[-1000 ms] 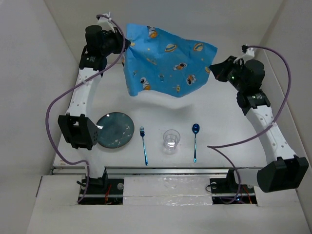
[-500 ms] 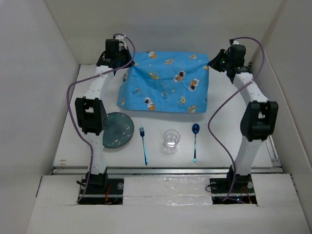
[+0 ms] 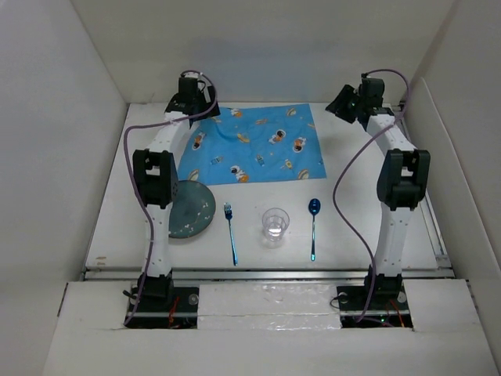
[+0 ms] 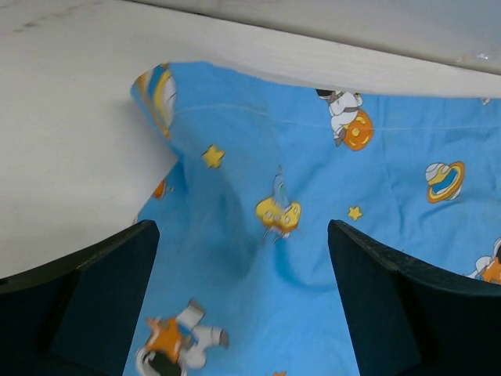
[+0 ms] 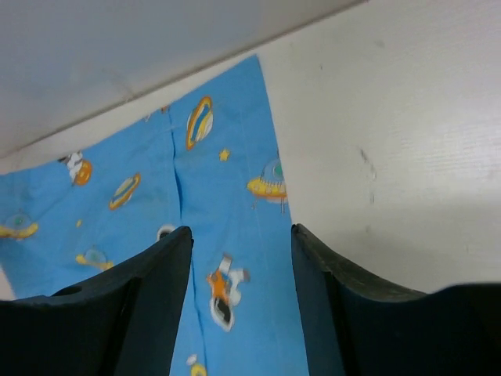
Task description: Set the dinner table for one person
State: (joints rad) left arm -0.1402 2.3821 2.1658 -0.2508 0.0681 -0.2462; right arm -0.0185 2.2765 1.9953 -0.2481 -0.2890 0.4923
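Note:
The blue space-patterned placemat (image 3: 250,145) lies spread on the far half of the white dinner table (image 3: 250,196). My left gripper (image 3: 207,115) hovers over its far left corner, jaws wide open, with rumpled cloth (image 4: 258,235) below and nothing held. My right gripper (image 3: 338,103) sits at the far right corner, open, over the cloth's edge (image 5: 235,204). In the left wrist view the corner (image 4: 156,90) is curled up. My left gripper (image 4: 243,235) and right gripper (image 5: 241,235) each show empty space between the fingers.
In a row near the front stand a dark teal plate (image 3: 188,208), a blue fork (image 3: 230,232), a clear glass (image 3: 275,223) and a blue spoon (image 3: 313,227). White walls enclose the table on three sides. Purple cables (image 3: 344,196) hang off both arms.
Both arms carried the hanging placemat to the back and lowered it flat on the table. Both grippers, shut on its corners before, have opened and let it go.

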